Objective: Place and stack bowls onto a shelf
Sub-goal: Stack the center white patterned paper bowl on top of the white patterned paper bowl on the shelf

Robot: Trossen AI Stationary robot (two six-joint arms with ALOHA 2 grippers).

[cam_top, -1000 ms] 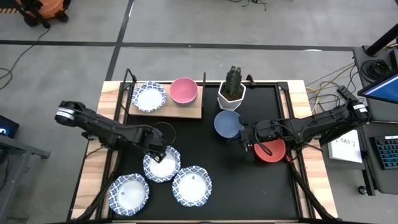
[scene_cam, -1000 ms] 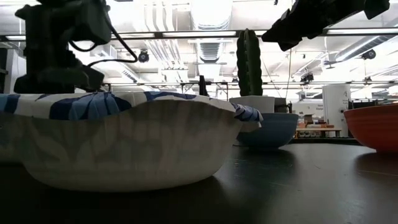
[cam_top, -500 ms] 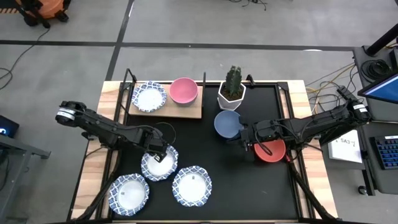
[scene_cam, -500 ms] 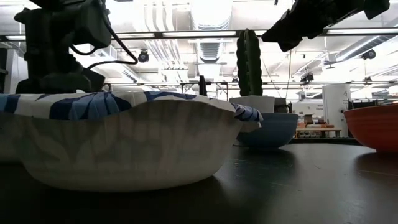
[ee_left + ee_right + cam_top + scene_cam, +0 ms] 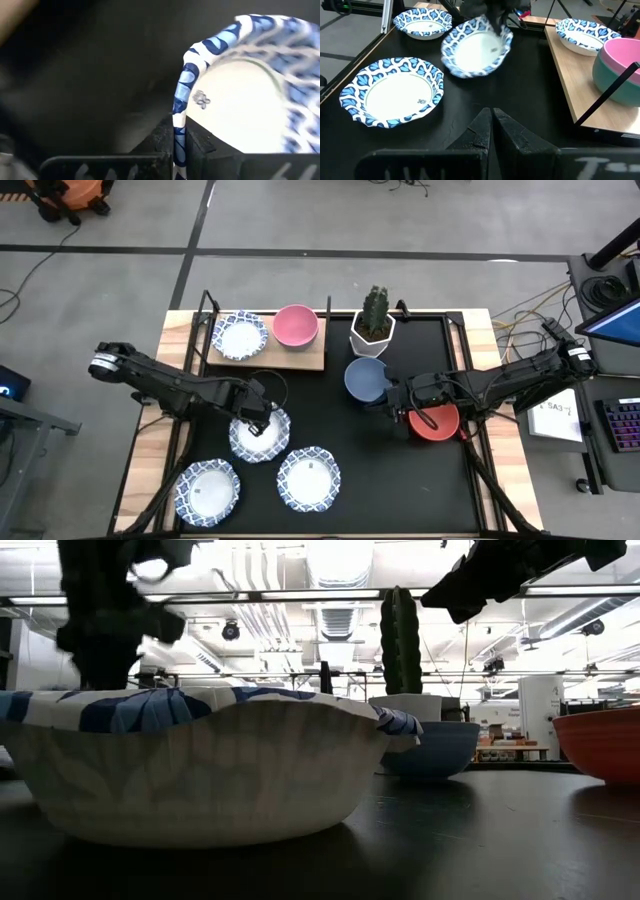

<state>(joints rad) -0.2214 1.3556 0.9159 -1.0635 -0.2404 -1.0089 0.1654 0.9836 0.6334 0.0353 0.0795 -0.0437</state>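
The left end effector (image 5: 258, 418) is pinching the scalloped rim of a white and blue bowl (image 5: 260, 436), tilting it off the black tabletop (image 5: 340, 430), likely for carrying to the shelf (image 5: 300, 358). That shelf is holding a matching bowl (image 5: 240, 336) beside a pink bowl (image 5: 295, 325). The right end effector (image 5: 392, 398) is waiting, closed and empty, between a blue bowl (image 5: 364, 380) and a red bowl (image 5: 436, 423).

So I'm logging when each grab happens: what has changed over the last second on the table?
The left hand closed on the rim of a white-and-blue bowl and has tipped it up, shifting it slightly toward the shelf. The right hand stayed shut between the blue bowl and the red bowl. The other bowls and the cactus pot have not moved.
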